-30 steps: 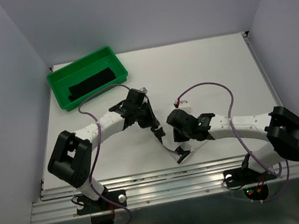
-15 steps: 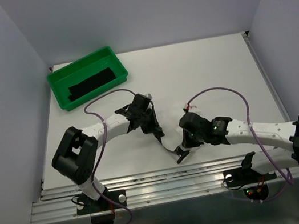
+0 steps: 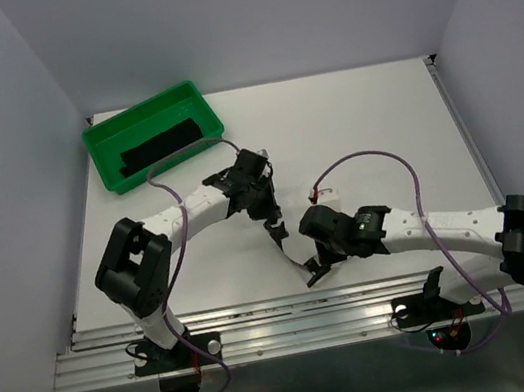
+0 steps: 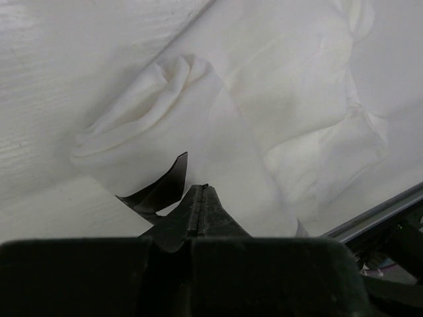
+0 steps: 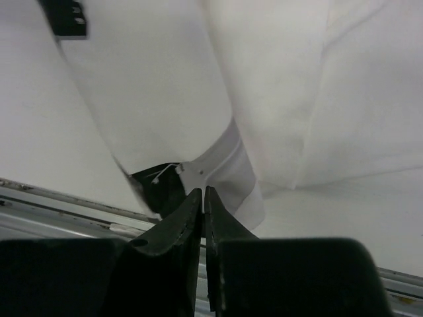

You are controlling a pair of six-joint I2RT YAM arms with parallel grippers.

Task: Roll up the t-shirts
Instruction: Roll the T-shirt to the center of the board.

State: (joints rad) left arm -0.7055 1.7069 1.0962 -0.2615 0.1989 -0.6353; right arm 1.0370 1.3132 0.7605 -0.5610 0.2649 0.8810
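Desk: white flat desk [image 3: 380, 114] between pale walls, with a ribbed metal rail [image 3: 305, 325] along its near edge.
Right arm: white and black jointed arm [image 3: 440, 225], lying low from the near right toward the centre.
Left arm: white and black jointed arm [image 3: 193, 208], reaching from the near left toward the centre.
White shirt: white soft fabric t-shirt with small black printed marks [image 4: 284, 99], lying rumpled on the desk near the centre of the near edge, just beside the rail. The left wrist view shows one end gathered into a loose roll [image 4: 149, 129].
Tray: green rectangular plastic tray [image 3: 139, 110] at the far left corner of the desk, well apart from the right arm.
Black shirt: plain black fabric t-shirt [image 3: 162, 147], folded into a long strip and lying inside the tray.
Left claw: left claw [image 4: 200, 195] is pressed fully together, tips down on the white shirt beside the roll. Whether cloth is caught I cannot tell.
Right claw: right claw [image 5: 199, 195] is very narrow, only a thin slit showing, with its tips at the shirt's banded edge [image 5: 228, 165]. Whether it grips anything I cannot tell.
Print: black printed mark [image 4: 158, 191] just left of the left claw's tips.
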